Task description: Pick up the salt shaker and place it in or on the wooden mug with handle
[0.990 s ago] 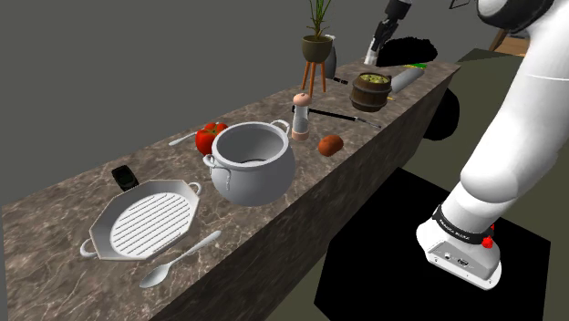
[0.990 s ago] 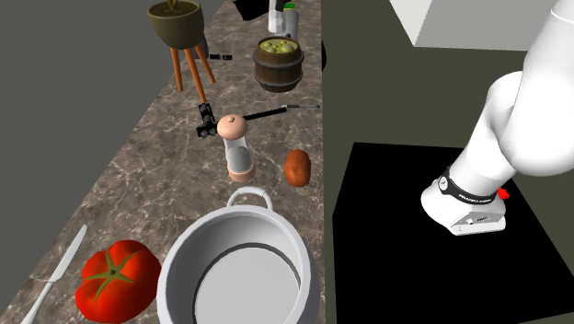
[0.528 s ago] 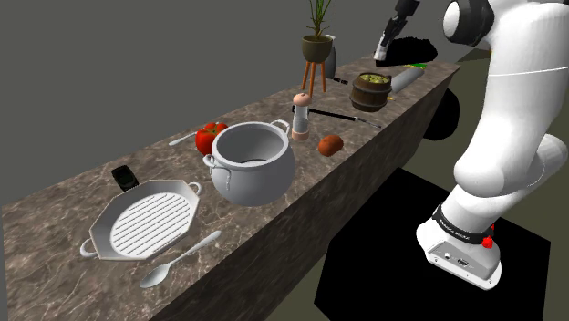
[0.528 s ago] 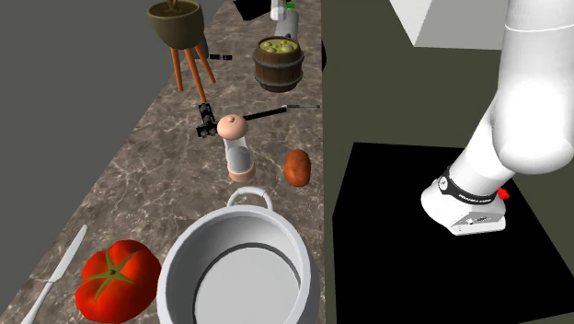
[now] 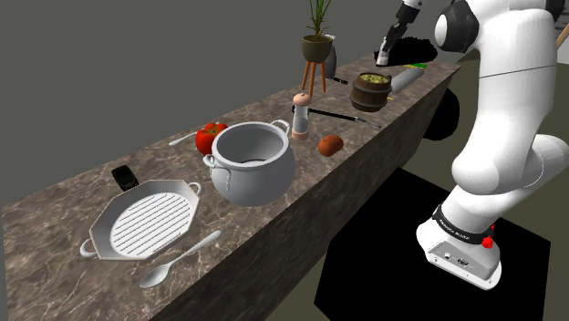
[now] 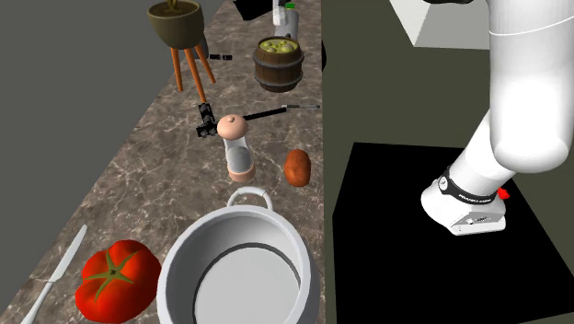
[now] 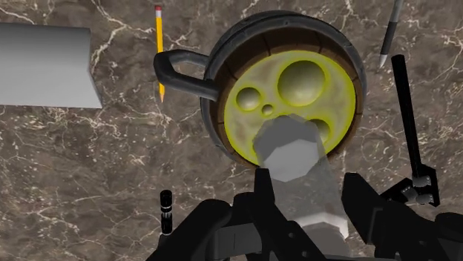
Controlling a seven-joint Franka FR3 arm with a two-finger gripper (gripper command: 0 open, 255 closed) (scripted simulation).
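Note:
My gripper (image 7: 308, 189) is shut on a grey salt shaker (image 7: 293, 148), which is clasped between the two black fingers. Straight below it stands the wooden mug (image 7: 222, 70), barrel-shaped with a dark handle and holding yellow-green liquid. The shaker's far end hangs over the mug's opening, a little off its middle. In the shoulder view the gripper (image 5: 387, 50) hangs above the mug (image 5: 371, 91) near the counter's far end. The second exterior view has the mug (image 6: 279, 63) at the top.
Near the mug are a pencil (image 7: 159, 52), a grey box (image 7: 44, 67), a long black tool (image 5: 333, 114), a plant on a stand (image 5: 315, 50) and a pink-topped grinder (image 5: 300, 114). Nearer along the counter sit a brown lump (image 5: 331, 144), grey pot (image 5: 253, 162), tomato (image 5: 210, 137) and grill pan (image 5: 150, 221).
The arm's upper links have swung toward the shoulder view's left, and the gripper has shifted slightly down and right above the mug. The shaker stays clasped.

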